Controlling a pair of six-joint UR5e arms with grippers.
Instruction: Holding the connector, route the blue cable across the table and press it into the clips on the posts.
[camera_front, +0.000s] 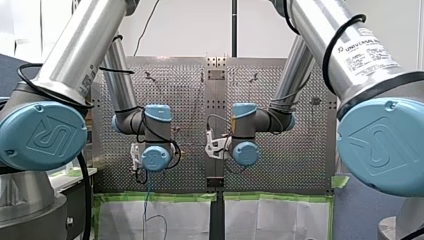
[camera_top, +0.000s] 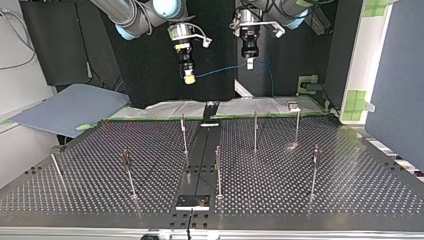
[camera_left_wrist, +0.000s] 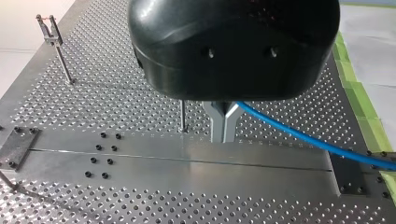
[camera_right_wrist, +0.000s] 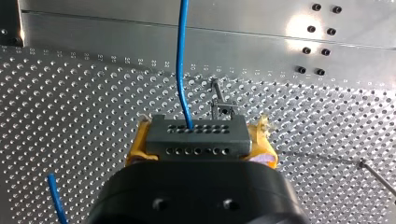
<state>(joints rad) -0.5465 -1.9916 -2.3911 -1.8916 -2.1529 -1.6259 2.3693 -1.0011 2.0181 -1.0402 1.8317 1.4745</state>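
My right gripper (camera_right_wrist: 201, 140) is clamping the grey rectangular holed connector (camera_right_wrist: 198, 145), pads (camera_right_wrist: 262, 135) mostly hidden. Beyond the connector, my left gripper (camera_left_wrist: 224, 134) is pinching the thin blue cable (camera_left_wrist: 299, 135).

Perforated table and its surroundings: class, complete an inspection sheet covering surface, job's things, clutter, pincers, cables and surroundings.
Surface: perforated table, metal strip down its middle.
Job's things: upright posts with clips; grey connector.
Clutter: nothing seen.
Pincers: right pincer, yellow pads, shut on connector; left pincer, metal fingers, shut on blue cable.
Cables: blue cable spans from connector to left pincer, above the table, in no clip.
Surroundings: green tape edging white sheets; blue-grey sheet at top view's left.
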